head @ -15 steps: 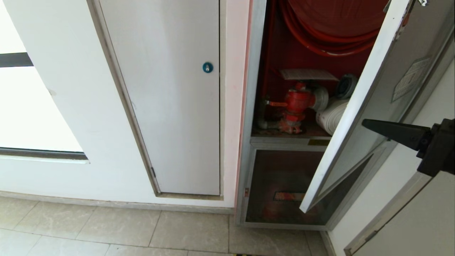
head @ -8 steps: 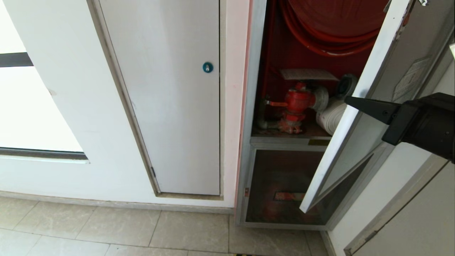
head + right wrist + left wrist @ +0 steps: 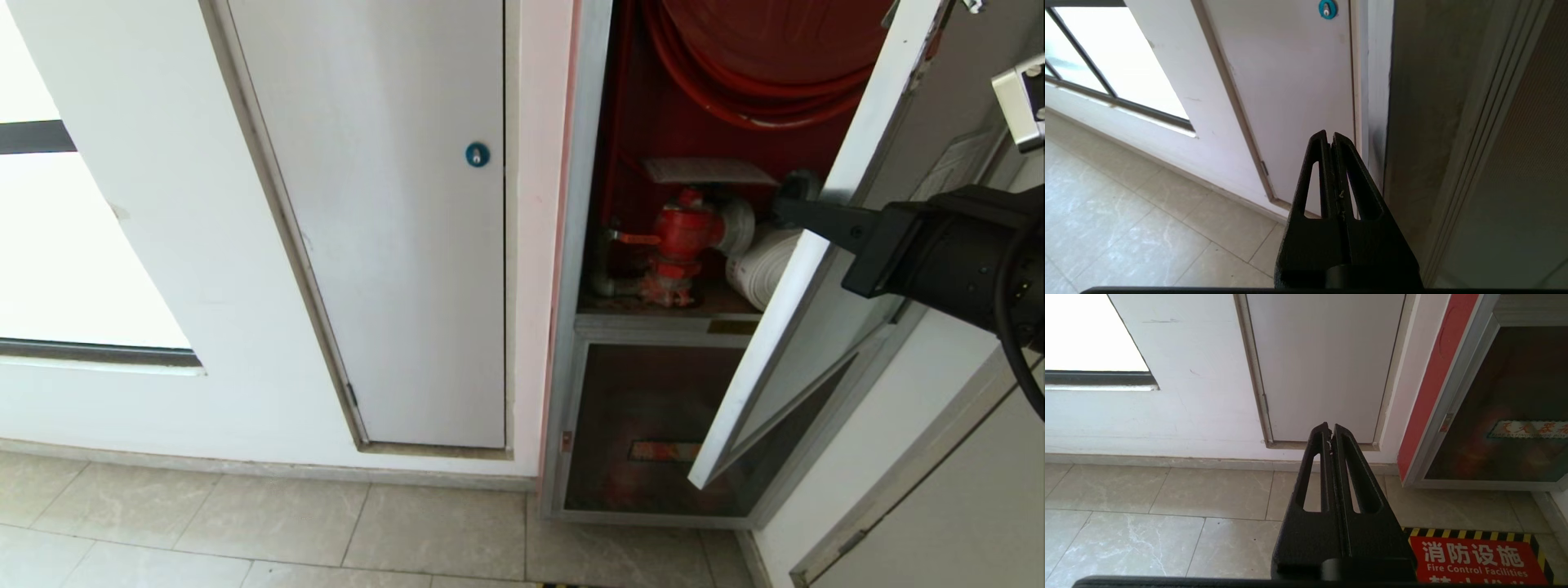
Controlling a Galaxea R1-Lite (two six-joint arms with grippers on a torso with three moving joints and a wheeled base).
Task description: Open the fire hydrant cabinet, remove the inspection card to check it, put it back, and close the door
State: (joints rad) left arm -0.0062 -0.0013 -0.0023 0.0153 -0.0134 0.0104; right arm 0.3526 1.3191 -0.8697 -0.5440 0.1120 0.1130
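Reaching past the half-open door (image 3: 804,269) with our right claw (image 3: 785,206) clenched empty, we left the card (image 3: 707,170) untouched.

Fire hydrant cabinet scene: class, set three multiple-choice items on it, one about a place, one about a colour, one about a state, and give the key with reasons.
1. Where does the inspection card lie?
A. on the floor
B. above the red valve
C. taped to the white door

2. What colour is the round lock on the plain white panel door?
A. blue
B. yellow
C. black

3. How does the cabinet's door stand?
A. shut
B. removed
C. partly open

Key: 1 B, the card rests flat over the valve; 2 A, the lock shows blue; 3 C, the door is swung out with the right end effector at its edge.
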